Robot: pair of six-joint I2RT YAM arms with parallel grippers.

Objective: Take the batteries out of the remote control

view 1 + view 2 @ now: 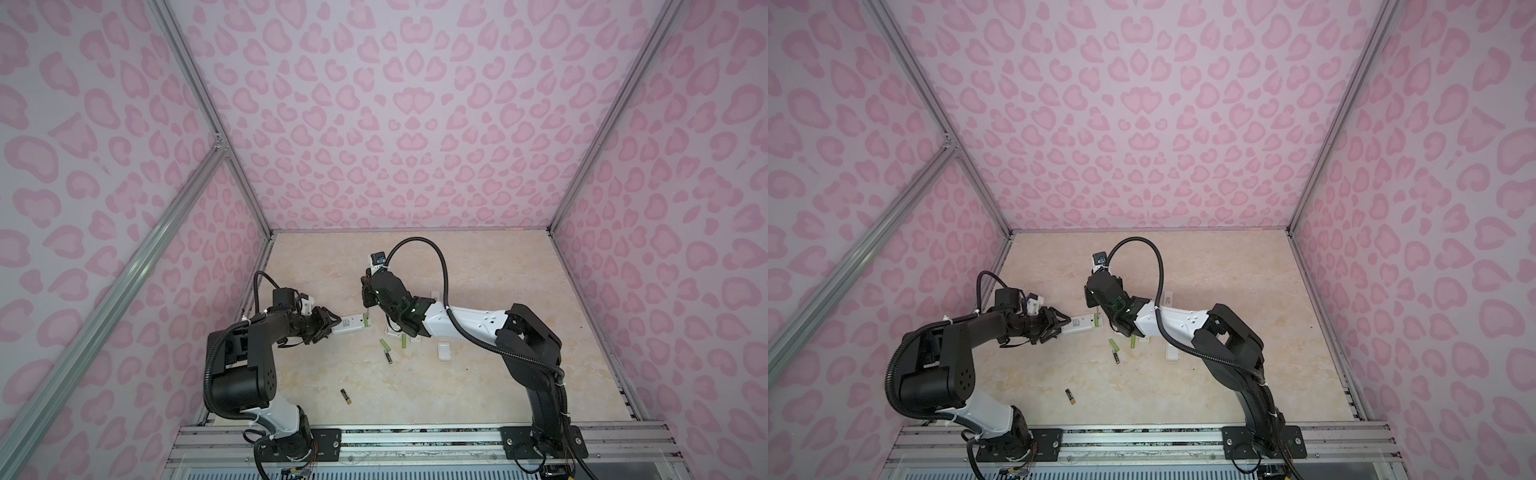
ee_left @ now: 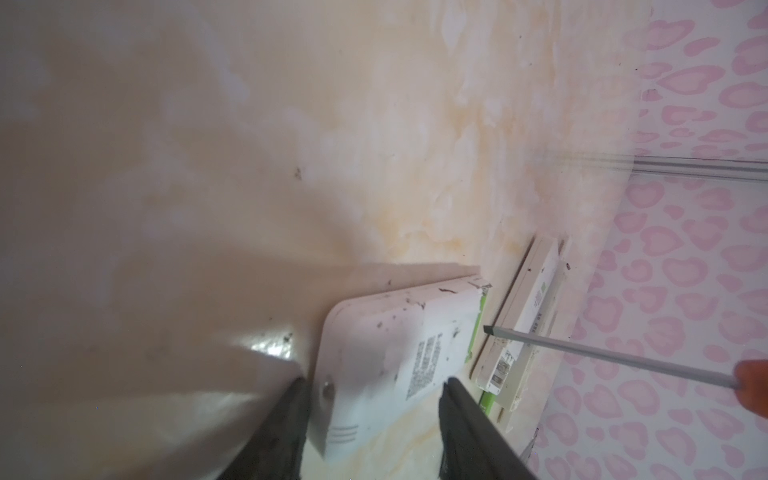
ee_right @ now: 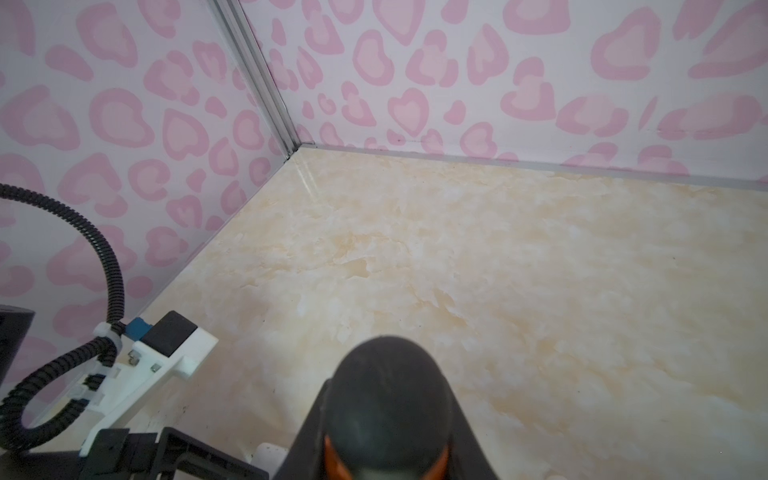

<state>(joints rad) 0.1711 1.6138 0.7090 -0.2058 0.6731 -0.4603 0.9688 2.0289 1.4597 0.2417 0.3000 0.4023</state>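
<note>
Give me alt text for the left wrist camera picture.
The left gripper straddles a white remote control lying back-up on a marbled table. The tip of a screwdriver points at the green battery in the remote's far end; a second remote lies beyond.

Nothing legible in any view.
The remote bears a printed label of fine dark lines, and the second remote beside it has a barcode-like sticker; both are too blurred to read.
</note>
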